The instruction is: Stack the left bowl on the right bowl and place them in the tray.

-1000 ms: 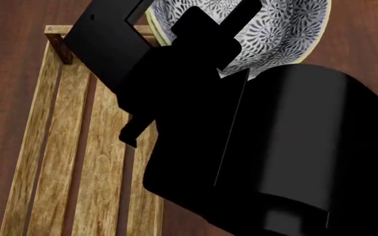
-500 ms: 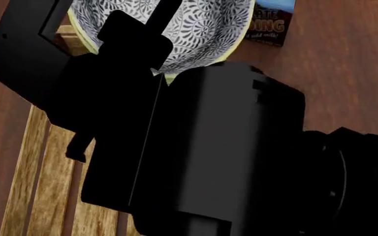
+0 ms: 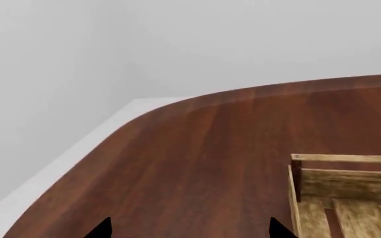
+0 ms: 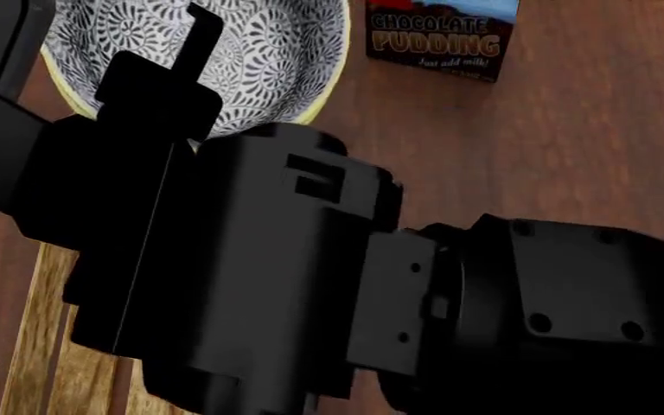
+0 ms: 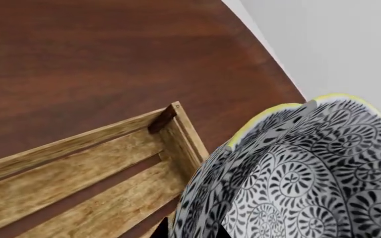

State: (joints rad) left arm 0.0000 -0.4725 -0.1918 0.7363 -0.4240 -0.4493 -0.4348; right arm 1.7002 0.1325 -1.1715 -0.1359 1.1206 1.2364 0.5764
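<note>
Right gripper [image 4: 200, 47] jaws are clamped on the rim of the patterned bowl [image 4: 274, 52], held above the tray [image 5: 78, 183] near its end corner. Left gripper [image 3: 187, 230] jaws stand wide, empty, over the tabletop [image 3: 197, 148]. Risk: release here may catch the bowl on the tray's end plank, tipping it.

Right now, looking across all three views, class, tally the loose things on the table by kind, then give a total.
Patterned bowls: the rims show at least 1; a second nested inside cannot be confirmed.
Wooden trays: 1
Chocolate pudding boxes: 1
Total: 3 things that can be counted with certainty.
</note>
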